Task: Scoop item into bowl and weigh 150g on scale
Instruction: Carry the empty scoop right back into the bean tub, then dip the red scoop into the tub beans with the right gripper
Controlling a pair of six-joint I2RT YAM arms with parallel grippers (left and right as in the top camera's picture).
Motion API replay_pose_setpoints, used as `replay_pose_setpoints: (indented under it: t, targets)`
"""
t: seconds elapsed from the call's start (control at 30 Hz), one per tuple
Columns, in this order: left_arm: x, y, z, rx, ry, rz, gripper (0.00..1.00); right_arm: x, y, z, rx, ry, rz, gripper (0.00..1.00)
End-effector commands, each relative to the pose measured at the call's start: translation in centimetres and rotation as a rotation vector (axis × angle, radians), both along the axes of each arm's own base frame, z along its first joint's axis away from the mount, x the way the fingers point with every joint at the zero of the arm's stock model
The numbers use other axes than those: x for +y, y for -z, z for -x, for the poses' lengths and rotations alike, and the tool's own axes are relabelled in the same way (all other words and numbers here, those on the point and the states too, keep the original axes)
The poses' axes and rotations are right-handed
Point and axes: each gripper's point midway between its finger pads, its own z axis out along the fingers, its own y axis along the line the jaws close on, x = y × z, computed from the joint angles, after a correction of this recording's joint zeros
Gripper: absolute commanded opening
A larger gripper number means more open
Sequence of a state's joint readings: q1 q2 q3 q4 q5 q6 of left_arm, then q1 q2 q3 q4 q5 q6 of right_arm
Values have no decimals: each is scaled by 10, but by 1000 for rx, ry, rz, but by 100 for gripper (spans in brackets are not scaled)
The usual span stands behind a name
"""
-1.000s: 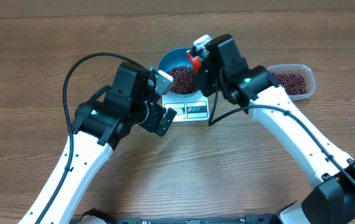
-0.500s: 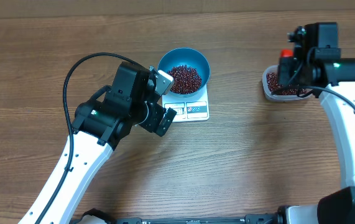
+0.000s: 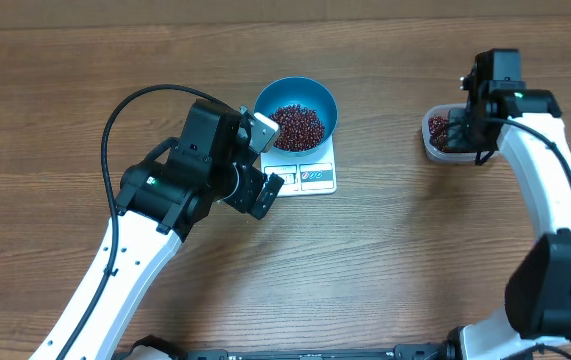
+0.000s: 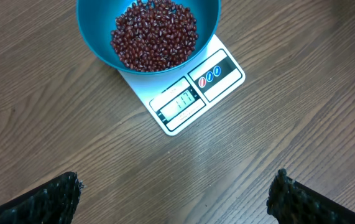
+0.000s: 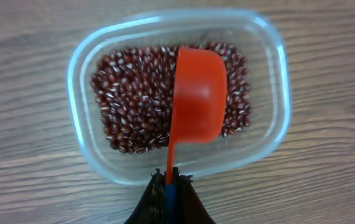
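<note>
Red plastic fills the right wrist view: the measuring scoop (image 5: 196, 93) sits over the clear tub (image 5: 78, 74), its handle pinched in the right end effector (image 5: 170, 180), whose jaws are closed tight on it. The cup lies above the right half of the adzuki beans (image 5: 133, 106) in the tub. No beans show on the face turned to the camera, and I cannot tell whether it touches the heap.

Across the desk (image 3: 395, 260), well apart from the tub, the blue bowl (image 4: 96, 37) rests on the white kitchen scale (image 4: 221, 71) with a good mound of beans already in it. The left end effector (image 4: 174, 202) hangs beside the scale, jaws spread wide and holding nothing, its camera looking down on the display (image 4: 178, 101). The digits look short of the target to me, though I would not swear to them.

I judge this step to be loading another scoop. To do it well I would take a modest amount rather than a heaped cup. I would tip the cup's front lip down into the deeper part of the heap, draw it along the tub's length, then level it before lifting so nothing rolls off on the way over. The tub is light and could skid under the push, so I would press gently. Over the bowl I would pour in small tilts, watching the display.
</note>
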State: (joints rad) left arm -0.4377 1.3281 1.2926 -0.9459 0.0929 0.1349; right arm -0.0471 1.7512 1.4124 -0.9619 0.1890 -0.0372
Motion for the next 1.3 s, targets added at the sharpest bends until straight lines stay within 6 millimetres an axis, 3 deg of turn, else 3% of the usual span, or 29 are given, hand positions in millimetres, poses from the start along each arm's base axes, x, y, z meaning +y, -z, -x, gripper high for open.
replay_pose_setpoints:
  t: [0.0, 0.33, 0.57, 1.0, 1.27]
  targets:
    - [2, 0, 1, -9, 12, -14, 100, -3, 11, 1, 29, 13, 5, 4]
    - [2, 0, 1, -9, 12, -14, 100, 31, 19, 3, 57, -122, -165, 4]
    - [2, 0, 1, -9, 12, -14, 100, 40, 18, 2, 43, -134, -250, 4]
    - [2, 0, 1, -9, 12, -14, 100, 18, 11, -3, -34, -104, -469, 4]
    - [2, 0, 1, -9, 12, -14, 100, 8, 26, 5, -5, -86, -476, 4]
